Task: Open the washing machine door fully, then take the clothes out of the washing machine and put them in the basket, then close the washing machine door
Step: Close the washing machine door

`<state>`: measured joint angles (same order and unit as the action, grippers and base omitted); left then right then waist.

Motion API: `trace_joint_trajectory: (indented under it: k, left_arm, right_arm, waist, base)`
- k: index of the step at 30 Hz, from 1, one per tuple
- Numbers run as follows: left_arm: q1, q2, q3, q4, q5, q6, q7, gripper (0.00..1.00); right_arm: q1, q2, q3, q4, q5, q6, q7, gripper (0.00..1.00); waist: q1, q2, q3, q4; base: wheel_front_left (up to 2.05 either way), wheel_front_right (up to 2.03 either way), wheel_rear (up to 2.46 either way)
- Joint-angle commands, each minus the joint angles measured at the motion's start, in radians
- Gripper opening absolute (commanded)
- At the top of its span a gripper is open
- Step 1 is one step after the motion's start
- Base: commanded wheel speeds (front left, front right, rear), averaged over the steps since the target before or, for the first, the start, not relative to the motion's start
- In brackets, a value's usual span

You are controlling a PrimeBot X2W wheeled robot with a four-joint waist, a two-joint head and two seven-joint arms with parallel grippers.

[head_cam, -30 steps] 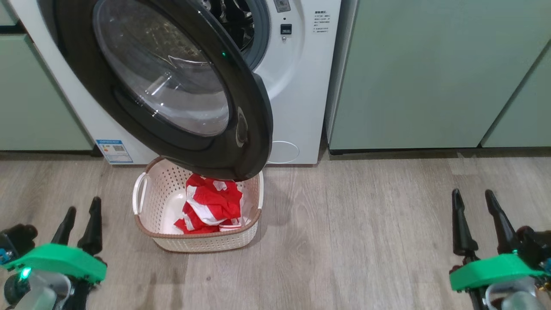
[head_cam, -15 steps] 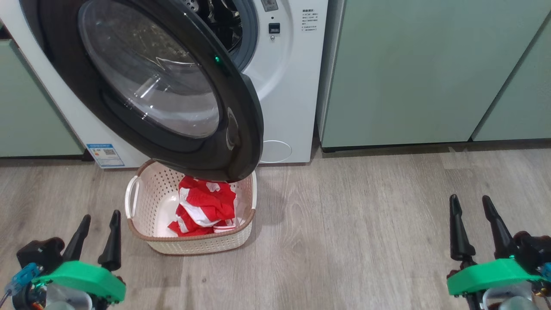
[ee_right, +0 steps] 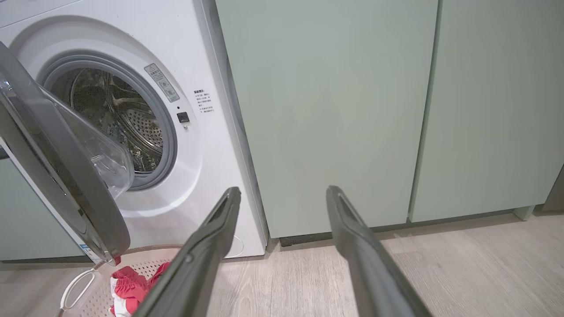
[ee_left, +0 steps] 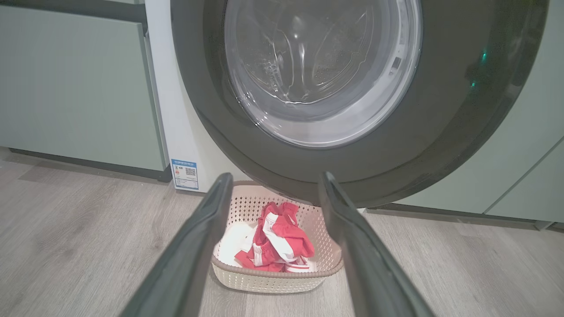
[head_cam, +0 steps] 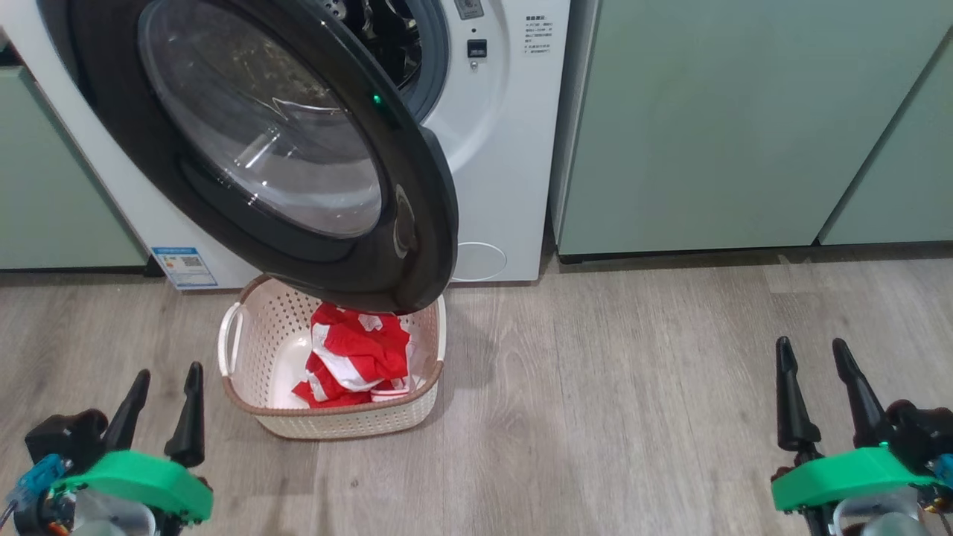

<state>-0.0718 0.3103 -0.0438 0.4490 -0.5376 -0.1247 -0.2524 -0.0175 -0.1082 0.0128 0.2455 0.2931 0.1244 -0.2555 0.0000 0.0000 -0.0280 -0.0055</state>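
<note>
The white washing machine (head_cam: 499, 141) stands with its black-rimmed washing machine door (head_cam: 283, 156) swung partly open, hanging over the basket (head_cam: 327, 420). Red and white clothes (head_cam: 356, 356) lie in that cream basket on the floor. My left gripper (head_cam: 165, 368) is open at the lower left, just left of the basket. My right gripper (head_cam: 810, 344) is open at the lower right, far from the machine. In the left wrist view the door (ee_left: 352, 97) and the clothes (ee_left: 280, 235) show between my fingers. The right wrist view shows the steel drum (ee_right: 119, 119); no clothes are visible inside.
Pale green cabinets (head_cam: 715, 126) flank the machine on both sides. Wood-look floor (head_cam: 610, 387) spreads wide between the basket and my right gripper. A blue label (head_cam: 184, 266) sits at the machine's lower left corner.
The head camera shifted, so the whole picture slid left and slightly up. My left gripper now shows more fully at the lower left. Door, basket and clothes have not moved.
</note>
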Motion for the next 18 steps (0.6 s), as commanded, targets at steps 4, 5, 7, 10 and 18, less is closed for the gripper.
trace_joint_trajectory:
  k: [4, 5, 7, 10, 18]
  left_arm:
    - [-0.046, 0.028, 0.044, -0.025, 0.007, -0.006, -0.009, 1.0]
    - [-0.046, 0.029, 0.045, -0.025, 0.007, -0.006, -0.009, 1.0]
    - [-0.046, 0.028, 0.045, -0.023, 0.008, -0.006, -0.009, 1.0]
    - [-0.046, 0.027, 0.049, -0.018, 0.01, -0.006, -0.009, 1.0]
    - [-0.051, -0.001, 0.051, 0.004, 0.016, -0.006, -0.009, 1.0]
  right_arm:
    - [-0.026, -0.022, 0.027, -0.027, 0.007, 0.006, -0.006, 1.0]
    - [-0.027, -0.023, 0.029, -0.027, 0.008, 0.006, -0.006, 1.0]
    - [-0.029, -0.026, 0.038, -0.025, 0.017, 0.006, -0.006, 1.0]
    - [-0.041, -0.029, 0.038, -0.029, 0.036, 0.006, -0.006, 0.16]
    - [-0.126, -0.065, 0.028, -0.103, 0.088, 0.006, -0.006, 0.0]
  waist:
    - [0.0, 0.0, -0.002, 0.006]
    - [0.0, 0.0, -0.002, 0.007]
    - [0.0, 0.0, -0.002, 0.012]
    - [0.0, 0.0, 0.0, 0.019]
    - [0.0, 0.0, 0.017, 0.075]
  base:
    - [0.0, 0.0, 0.0]
    - [0.0, 0.0, 0.0]
    - [0.0, 0.0, 0.0]
    - [0.0, 0.0, 0.0]
    - [0.0, 0.0, 0.0]
